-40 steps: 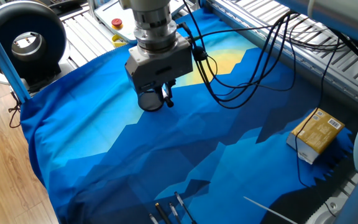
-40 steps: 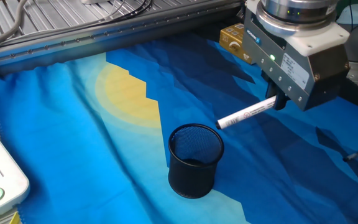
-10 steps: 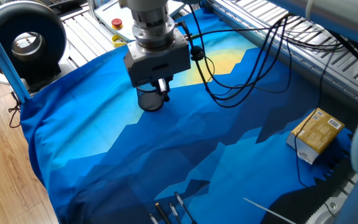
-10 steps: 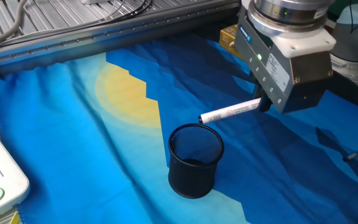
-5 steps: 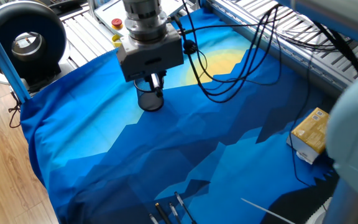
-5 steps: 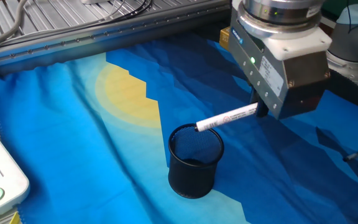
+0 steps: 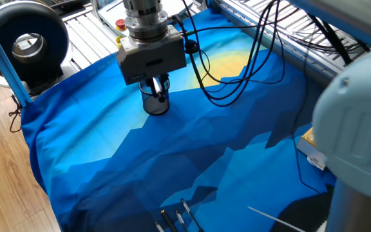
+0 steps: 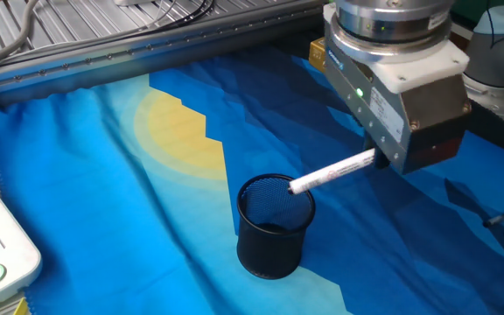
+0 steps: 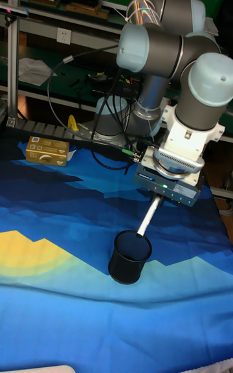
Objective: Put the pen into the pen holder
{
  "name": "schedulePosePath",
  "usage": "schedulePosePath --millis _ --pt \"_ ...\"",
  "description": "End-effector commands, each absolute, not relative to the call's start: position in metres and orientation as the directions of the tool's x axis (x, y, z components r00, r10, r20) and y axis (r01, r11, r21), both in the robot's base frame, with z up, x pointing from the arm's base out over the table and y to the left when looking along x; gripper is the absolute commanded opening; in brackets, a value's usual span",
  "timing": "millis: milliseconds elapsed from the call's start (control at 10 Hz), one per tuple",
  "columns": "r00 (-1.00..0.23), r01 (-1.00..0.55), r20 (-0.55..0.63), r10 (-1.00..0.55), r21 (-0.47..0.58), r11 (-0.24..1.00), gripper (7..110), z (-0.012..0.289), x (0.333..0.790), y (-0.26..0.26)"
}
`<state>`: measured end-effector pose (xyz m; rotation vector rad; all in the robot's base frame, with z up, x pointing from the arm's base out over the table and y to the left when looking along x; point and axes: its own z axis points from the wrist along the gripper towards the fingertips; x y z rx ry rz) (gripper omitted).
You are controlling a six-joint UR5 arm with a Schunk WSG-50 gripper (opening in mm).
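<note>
The pen holder (image 8: 273,229) is a black mesh cup standing upright on the blue cloth; it also shows in the tall fixed view (image 9: 129,257). My gripper (image 8: 380,159) is shut on the upper end of the white pen (image 8: 331,171). The pen slants down to the left, and its free tip is over the cup's right rim. In the tall fixed view the pen (image 9: 148,216) points steeply down from the gripper (image 9: 159,199) into the cup's mouth. In one fixed view the gripper (image 7: 155,86) hangs right over the pen holder (image 7: 155,104) and hides its top.
A yellow box (image 9: 46,149) lies at the cloth's far edge. Dark pens (image 7: 176,218) and a thin white rod (image 7: 274,218) lie at the near edge. Black cables (image 7: 237,84) trail over the cloth. A black ring-shaped device (image 7: 28,40) stands off the table's corner.
The gripper has carried the pen toward the pen holder and kept its tilt about the same. The pen's tip went from beside the cup to over its rim.
</note>
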<state>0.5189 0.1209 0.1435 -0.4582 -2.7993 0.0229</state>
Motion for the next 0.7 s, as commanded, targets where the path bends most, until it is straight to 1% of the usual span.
schedulePosePath --millis 0,400,600 --pt "-0.865 0.308 0.396 0.309 -0.07 0.949 7 0.148 0.497 0.121" --pt "-0.891 0.277 0.356 0.282 -0.064 0.959 7 0.141 0.519 0.098" --pt "-0.897 0.273 0.345 0.276 -0.059 0.96 7 0.144 0.53 0.098"
